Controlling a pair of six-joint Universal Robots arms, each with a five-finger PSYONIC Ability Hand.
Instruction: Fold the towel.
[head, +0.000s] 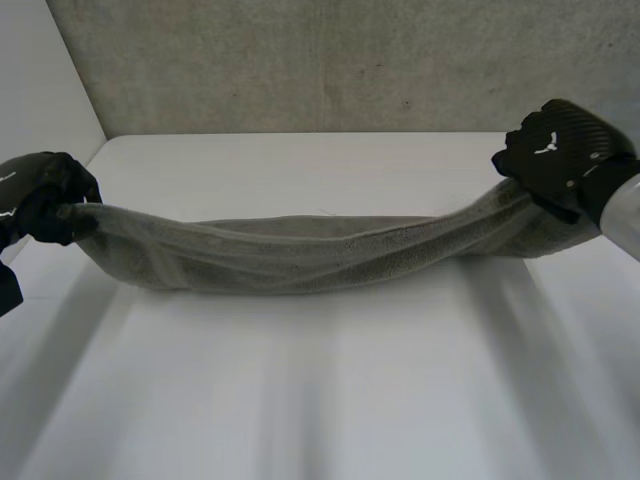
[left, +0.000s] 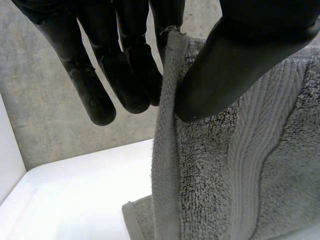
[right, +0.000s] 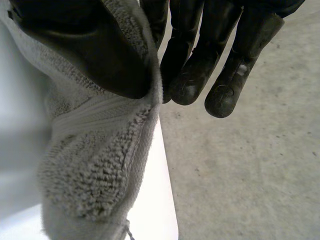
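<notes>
Towel (head: 300, 255) lifted at both ends, middle sagging toward table (head: 320, 400).
Left hand (head: 45, 198) and right hand (head: 555, 152) each pinch one end; advise equal tension and level lowering.

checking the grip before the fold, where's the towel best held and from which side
Probably by the hemmed short ends, each from its own outer side. The towel hangs long and limp, sagging in the middle; left hand and right hand each pinch an end between thumb and fingers.
</notes>
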